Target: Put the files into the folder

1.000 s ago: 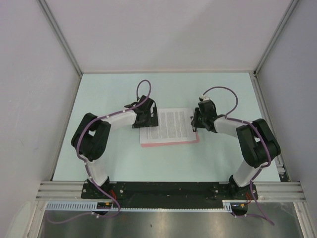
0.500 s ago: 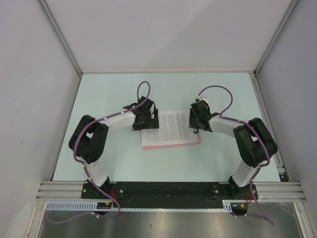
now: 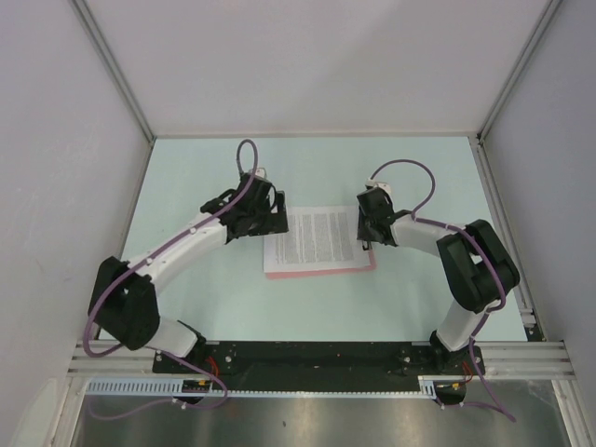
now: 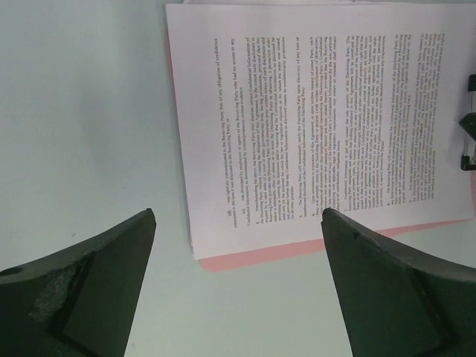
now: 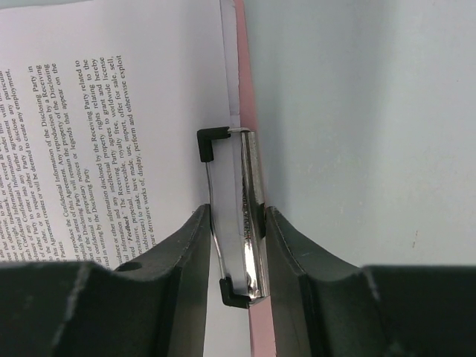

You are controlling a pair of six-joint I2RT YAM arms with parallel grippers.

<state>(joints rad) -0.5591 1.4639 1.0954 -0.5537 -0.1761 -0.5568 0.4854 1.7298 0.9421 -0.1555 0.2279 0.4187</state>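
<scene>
One pink folder (image 4: 312, 245) lies on the table (image 3: 205, 177), with the files (image 3: 312, 237) stacked on it; I can count only the top sheet. Of two grippers, the right gripper (image 5: 236, 223) pinches the single metal clip (image 5: 251, 178), and the left gripper (image 4: 238, 223) hangs wide open beside the papers.

one folder (image 3: 321, 273), one file stack (image 3: 312, 237), two tools (image 4: 238, 223) (image 5: 236, 217)

My left gripper (image 4: 238, 223) hangs wide open above the folder's (image 4: 245, 260) corner, with only flat files (image 4: 312, 119) and bare bench (image 4: 82, 111) beneath and open room on its outer side. My right gripper (image 5: 238, 223) has a small gap left, and the metal clip (image 5: 251, 216) fills it. Open bench lies to its right. The enclosure walls (image 3: 65, 186) bound both sides.
</scene>
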